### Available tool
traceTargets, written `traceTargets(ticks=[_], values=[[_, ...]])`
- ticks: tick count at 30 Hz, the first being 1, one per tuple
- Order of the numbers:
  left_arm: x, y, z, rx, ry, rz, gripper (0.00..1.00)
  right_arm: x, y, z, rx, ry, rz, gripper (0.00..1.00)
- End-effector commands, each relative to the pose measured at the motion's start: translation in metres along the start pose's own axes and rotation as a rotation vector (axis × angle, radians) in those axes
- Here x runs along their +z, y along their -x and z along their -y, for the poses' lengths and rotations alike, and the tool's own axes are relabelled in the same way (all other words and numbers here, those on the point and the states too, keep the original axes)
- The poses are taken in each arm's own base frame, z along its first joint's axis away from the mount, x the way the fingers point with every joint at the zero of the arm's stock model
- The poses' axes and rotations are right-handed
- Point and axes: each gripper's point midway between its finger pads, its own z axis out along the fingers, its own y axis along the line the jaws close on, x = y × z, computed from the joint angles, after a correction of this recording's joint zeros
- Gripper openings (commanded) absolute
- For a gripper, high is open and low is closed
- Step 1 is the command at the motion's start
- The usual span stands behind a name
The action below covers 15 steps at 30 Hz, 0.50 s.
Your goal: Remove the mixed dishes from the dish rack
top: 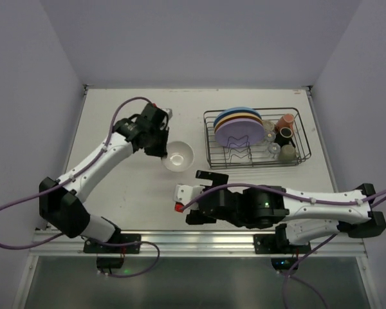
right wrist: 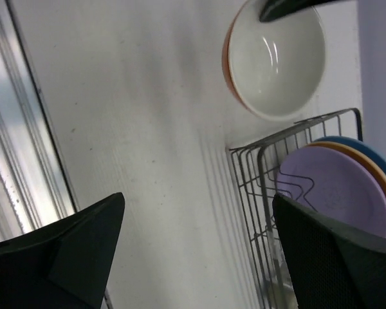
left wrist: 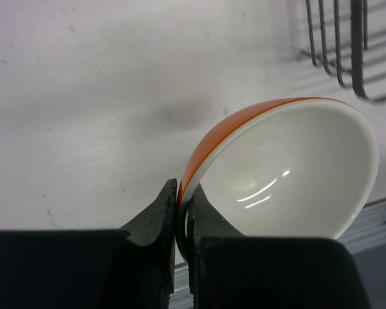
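Observation:
My left gripper (top: 165,149) is shut on the rim of the orange bowl (top: 179,156), white inside, left of the dish rack (top: 209,138). In the left wrist view the fingers (left wrist: 161,212) pinch the rim of the tilted bowl (left wrist: 289,174) well above the table. The rack holds blue, tan and lilac plates (top: 239,131) upright, with mugs (top: 285,122) and a clear glass (top: 273,149) at its right end. My right gripper (top: 198,196) is open and empty over the table in front of the rack. Its view (right wrist: 198,199) shows the bowl (right wrist: 276,55) and the lilac plate (right wrist: 328,187).
The rack's wire corner (left wrist: 347,51) is close to the right of the bowl. The table's near metal rail (top: 199,239) runs along the front. Grey walls close in the table on the left, right and back.

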Motion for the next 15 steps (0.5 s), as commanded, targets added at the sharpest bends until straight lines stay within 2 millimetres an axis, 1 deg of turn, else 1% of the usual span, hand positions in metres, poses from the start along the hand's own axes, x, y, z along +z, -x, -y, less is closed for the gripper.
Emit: traceTargets(ticks=[1, 2, 3, 4, 5, 6, 7, 8, 9, 10, 11, 12, 13, 14, 15], values=[[-0.010, 0.083, -0.050, -0.194, 0.002, 0.196, 0.00, -0.028, 0.028, 0.060, 0.187, -0.277, 0.182, 0.99], [0.002, 0.090, -0.065, -0.245, 0.019, 0.180, 0.00, -0.032, 0.030, 0.070, 0.235, -0.329, 0.199, 0.99], [0.000, 0.107, -0.075, -0.283, 0.029, 0.213, 0.00, -0.036, 0.031, 0.079, 0.288, -0.374, 0.209, 0.99], [0.016, 0.113, -0.102, -0.373, 0.078, 0.194, 0.00, -0.043, 0.032, 0.090, 0.402, -0.425, 0.234, 0.99], [0.023, 0.119, -0.113, -0.423, 0.075, 0.192, 0.00, -0.050, 0.034, 0.098, 0.474, -0.442, 0.256, 0.99], [0.026, 0.130, -0.120, -0.448, 0.064, 0.207, 0.00, -0.054, 0.031, 0.108, 0.552, -0.471, 0.268, 0.99], [0.041, 0.132, -0.143, -0.526, 0.098, 0.184, 0.00, -0.063, 0.030, 0.115, 0.681, -0.470, 0.317, 0.99], [0.045, 0.139, -0.156, -0.561, 0.123, 0.195, 0.00, -0.066, 0.025, 0.124, 0.742, -0.476, 0.331, 0.99], [0.042, 0.154, -0.169, -0.591, 0.152, 0.232, 0.00, -0.069, 0.022, 0.128, 0.790, -0.467, 0.346, 0.99], [0.057, 0.154, -0.193, -0.635, 0.184, 0.210, 0.00, -0.073, 0.021, 0.129, 0.873, -0.447, 0.373, 0.99], [0.063, 0.156, -0.204, -0.659, 0.197, 0.202, 0.00, -0.085, 0.013, 0.137, 0.929, -0.460, 0.403, 0.99], [0.066, 0.163, -0.211, -0.672, 0.187, 0.204, 0.00, -0.092, 0.011, 0.139, 0.957, -0.457, 0.424, 0.99], [0.074, 0.172, -0.227, -0.693, 0.190, 0.205, 0.00, -0.098, 0.008, 0.140, 0.988, -0.451, 0.445, 0.99], [0.077, 0.174, -0.236, -0.708, 0.206, 0.205, 0.00, -0.102, 0.004, 0.140, 1.005, -0.446, 0.459, 0.99], [0.079, 0.179, -0.239, -0.706, 0.206, 0.213, 0.00, -0.116, -0.001, 0.144, 1.038, -0.441, 0.501, 0.99]])
